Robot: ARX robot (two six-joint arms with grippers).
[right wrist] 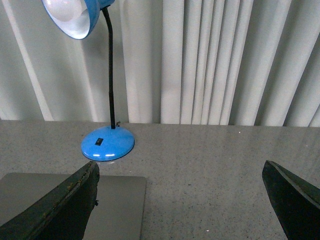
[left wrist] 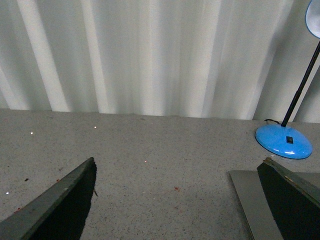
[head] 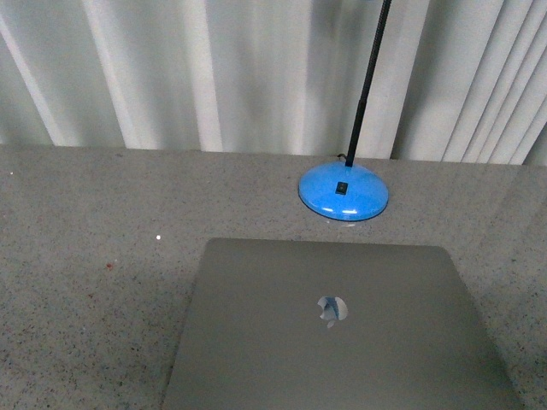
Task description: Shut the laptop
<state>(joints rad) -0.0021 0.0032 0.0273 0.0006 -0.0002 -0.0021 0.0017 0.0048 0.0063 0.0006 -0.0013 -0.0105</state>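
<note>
The laptop (head: 342, 329) lies lid-up, apparently closed, between our two claws. Left gripper (left wrist: 175, 200) and right gripper (right wrist: 180, 200) gape wide, empty; we should retreat without brushing the lid.

- The laptop (head: 342, 333) was plain grey-silver, with a shiny logo.
- The lamp (head: 344, 191) had a bright blue base and black stem.
- The table (head: 94, 256) was speckled grey.
- The curtain (head: 214, 68) was white.
</note>
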